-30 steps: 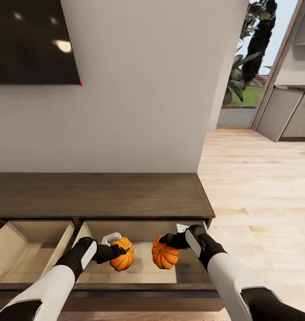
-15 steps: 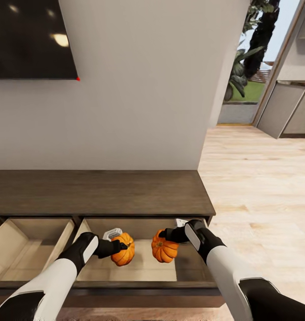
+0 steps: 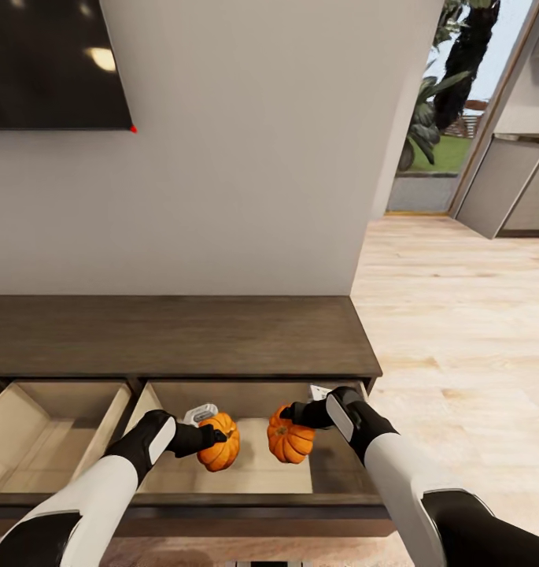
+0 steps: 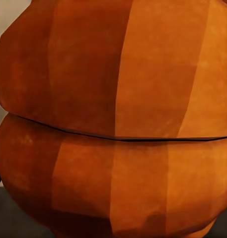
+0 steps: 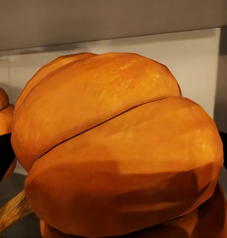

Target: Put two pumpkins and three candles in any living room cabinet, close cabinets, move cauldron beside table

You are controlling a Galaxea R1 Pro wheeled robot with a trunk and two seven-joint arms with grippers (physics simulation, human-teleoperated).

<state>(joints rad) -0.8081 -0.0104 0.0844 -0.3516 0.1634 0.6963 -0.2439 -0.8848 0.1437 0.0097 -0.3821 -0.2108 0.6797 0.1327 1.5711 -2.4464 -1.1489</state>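
Two ribbed orange pumpkins hang over the right open drawer (image 3: 332, 472) of the long dark-brown cabinet (image 3: 175, 335). My left gripper (image 3: 214, 435) is shut on the left pumpkin (image 3: 219, 449), whose orange ribs (image 4: 113, 119) sit close against the left wrist camera. My right gripper (image 3: 289, 415) is shut on the right pumpkin (image 3: 291, 442), seen large in the right wrist view (image 5: 118, 148) with the other pumpkin (image 5: 0, 111) beside it. The two pumpkins are a short gap apart, above the pale drawer floor.
A second drawer (image 3: 33, 433) stands open to the left. A dark wall screen (image 3: 49, 63) hangs above the cabinet. Pale wood floor (image 3: 458, 331) stretches right toward a glass door (image 3: 434, 142) and grey kitchen units (image 3: 513, 189).
The whole view has shifted slightly, so the camera moved. Both grippers still hold their pumpkins over the right drawer, almost unmoved relative to it.
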